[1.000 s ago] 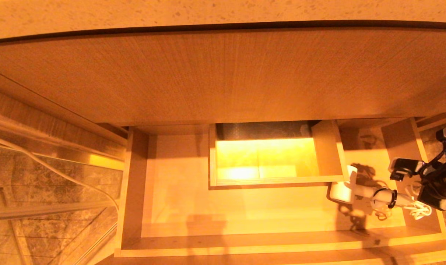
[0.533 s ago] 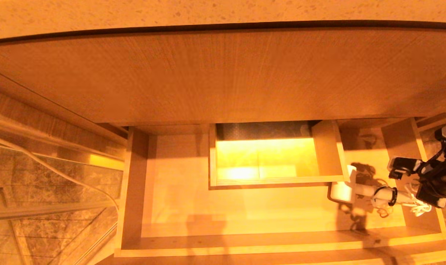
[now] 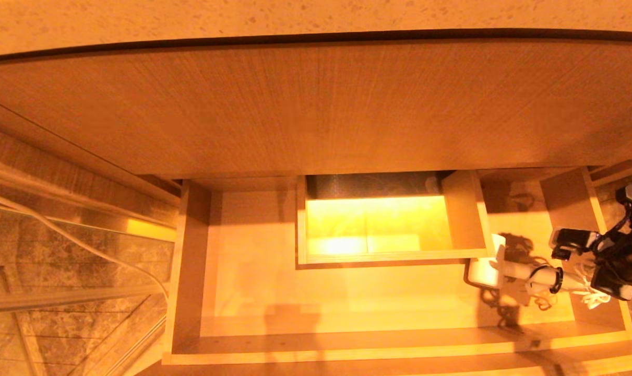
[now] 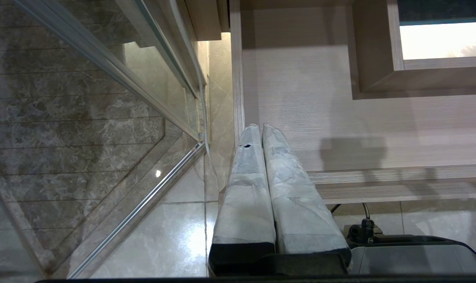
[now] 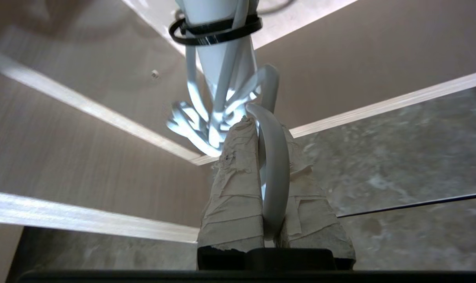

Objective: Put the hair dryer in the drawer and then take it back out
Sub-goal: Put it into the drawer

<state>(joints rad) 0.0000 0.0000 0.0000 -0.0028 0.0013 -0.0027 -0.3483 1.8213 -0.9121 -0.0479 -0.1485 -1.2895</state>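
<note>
The head view shows the dryer (image 3: 509, 271) inside the drawer (image 3: 347, 292) at its right end. Both the head view and the right wrist view show the right tool (image 5: 267, 157) clamped on the dryer's cord (image 5: 275, 173). The left tool (image 4: 261, 133), fingers together, appears only in its own view.

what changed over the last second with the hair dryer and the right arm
Very little. The right gripper stays shut on the hair dryer's white cable, and in the head view it crept slightly down the picture; the dryer barely shifted at the right end of the open drawer. No grasp or release happened. The boxed cut-out and the left gripper, shut beside the drawer's left corner, stayed put.
</note>
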